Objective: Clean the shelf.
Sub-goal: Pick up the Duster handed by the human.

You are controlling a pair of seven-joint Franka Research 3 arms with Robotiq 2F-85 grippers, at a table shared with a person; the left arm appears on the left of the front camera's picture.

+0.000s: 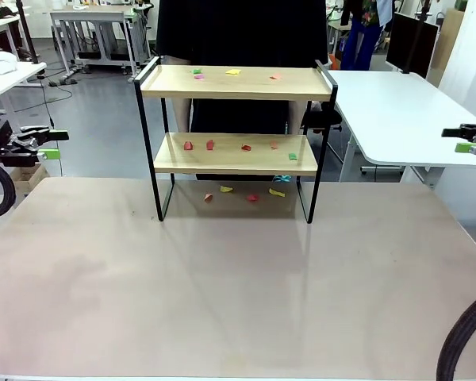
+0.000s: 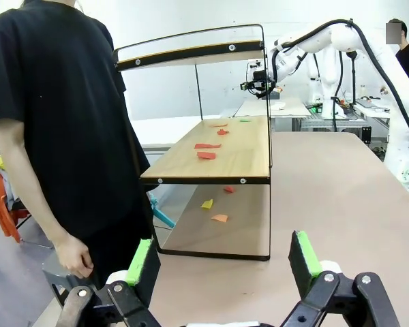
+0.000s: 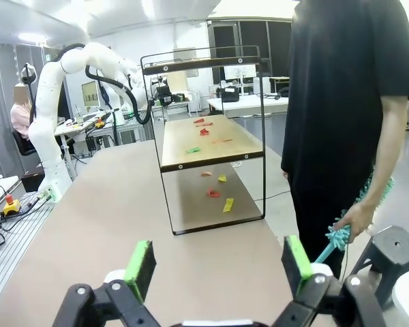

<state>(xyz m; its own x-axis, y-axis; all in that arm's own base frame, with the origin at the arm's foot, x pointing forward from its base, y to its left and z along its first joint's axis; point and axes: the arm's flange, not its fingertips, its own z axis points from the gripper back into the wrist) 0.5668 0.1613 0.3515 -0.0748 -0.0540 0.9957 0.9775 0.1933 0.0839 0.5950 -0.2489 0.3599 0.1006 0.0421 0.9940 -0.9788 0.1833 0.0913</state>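
The shelf point(image 1: 236, 82) stands at the far middle of the beige table, with two wooden boards in a black frame. Several coloured paper scraps point(image 1: 246, 147) point(image 1: 252, 197) lie on both boards and on the table under the shelf. My left gripper point(image 1: 54, 144) hovers open at the left edge, off the table. My right gripper point(image 1: 458, 138) hovers open at the right edge. The left wrist view has the open gripper point(image 2: 221, 259) facing the shelf point(image 2: 232, 150) end-on. In the right wrist view the open gripper point(image 3: 218, 264) faces the shelf's other end point(image 3: 211, 143).
A person in black point(image 1: 238, 32) stands right behind the shelf, holding a teal duster point(image 3: 341, 235) low at one side. A dark stool point(image 3: 392, 252) stands by the person. A white table point(image 1: 397, 111) lies at the back right. The beige table point(image 1: 238, 278) is bare in front.
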